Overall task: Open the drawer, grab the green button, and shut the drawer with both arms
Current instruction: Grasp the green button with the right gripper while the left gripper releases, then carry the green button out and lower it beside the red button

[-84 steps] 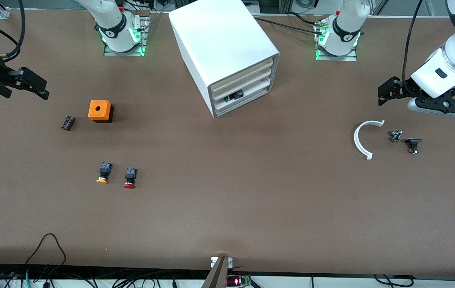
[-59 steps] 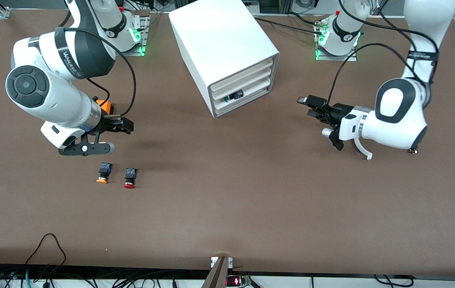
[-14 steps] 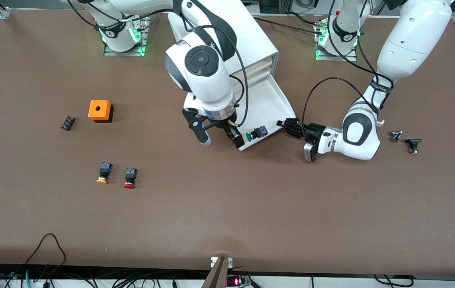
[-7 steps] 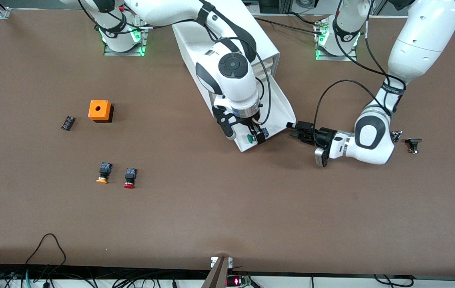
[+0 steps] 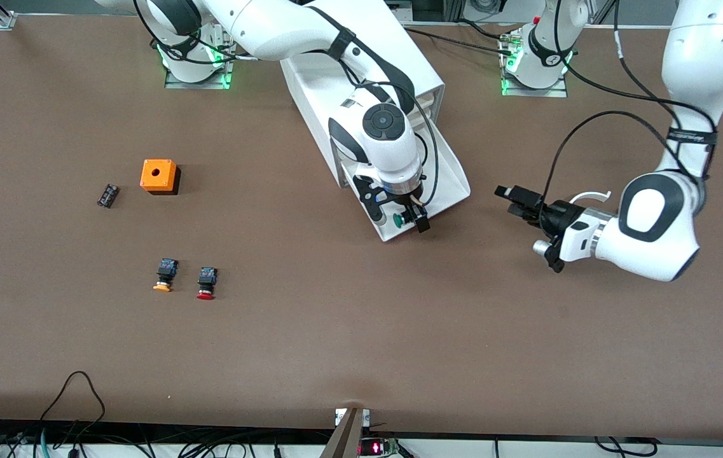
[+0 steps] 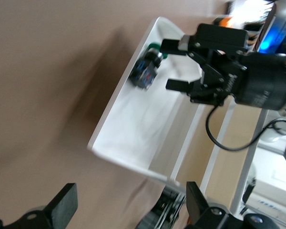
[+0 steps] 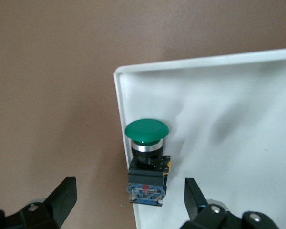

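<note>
Drawer pulled out of the cabinet, button lying in its front corner

The drawer is drawn out of the cabinet toward the front camera, and the button is found in it at the corner nearest that camera. The right gripper is positioned over the button, fingers spread either side of it. The left gripper is held over the table beside the drawer, toward the left arm's end, apart from it, fingers spread
</note>
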Controlling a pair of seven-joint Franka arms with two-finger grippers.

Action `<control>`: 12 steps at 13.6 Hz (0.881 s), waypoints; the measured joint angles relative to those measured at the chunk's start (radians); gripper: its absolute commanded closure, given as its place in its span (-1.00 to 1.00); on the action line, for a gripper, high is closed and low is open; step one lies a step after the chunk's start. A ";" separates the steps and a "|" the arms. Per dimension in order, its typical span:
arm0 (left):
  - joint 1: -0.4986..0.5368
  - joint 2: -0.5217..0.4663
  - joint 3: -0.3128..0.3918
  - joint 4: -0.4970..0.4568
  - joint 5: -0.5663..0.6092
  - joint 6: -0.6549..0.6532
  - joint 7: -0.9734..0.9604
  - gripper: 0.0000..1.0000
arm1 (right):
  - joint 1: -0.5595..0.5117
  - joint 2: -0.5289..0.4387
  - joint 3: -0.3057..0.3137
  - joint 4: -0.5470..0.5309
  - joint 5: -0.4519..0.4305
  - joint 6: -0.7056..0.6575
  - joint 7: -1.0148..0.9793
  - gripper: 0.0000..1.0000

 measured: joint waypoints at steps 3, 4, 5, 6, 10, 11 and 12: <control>0.000 -0.038 0.000 0.106 0.122 -0.090 -0.099 -1.00 | 0.001 0.025 0.013 0.001 0.000 0.021 0.012 -0.80; 0.000 -0.054 0.000 0.127 0.158 -0.098 -0.115 -1.00 | 0.001 0.028 0.014 0.001 0.000 0.026 0.013 -0.53; 0.000 -0.066 0.000 0.147 0.198 -0.101 -0.126 -1.00 | 0.001 0.030 0.014 0.001 0.000 0.027 0.013 -0.10; 0.000 -0.074 0.000 0.167 0.231 -0.105 -0.133 -1.00 | 0.001 0.031 0.014 0.001 0.000 0.027 0.013 0.38; -0.004 -0.081 -0.011 0.240 0.331 -0.114 -0.211 -1.00 | 0.001 0.031 0.015 0.002 0.001 0.030 0.015 1.00; -0.007 -0.087 -0.016 0.263 0.379 -0.115 -0.227 -1.00 | 0.001 0.031 0.015 0.002 0.001 0.030 0.015 1.00; -0.009 -0.098 -0.018 0.275 0.422 -0.118 -0.236 -1.00 | 0.001 0.031 0.015 0.003 0.004 0.027 0.016 1.00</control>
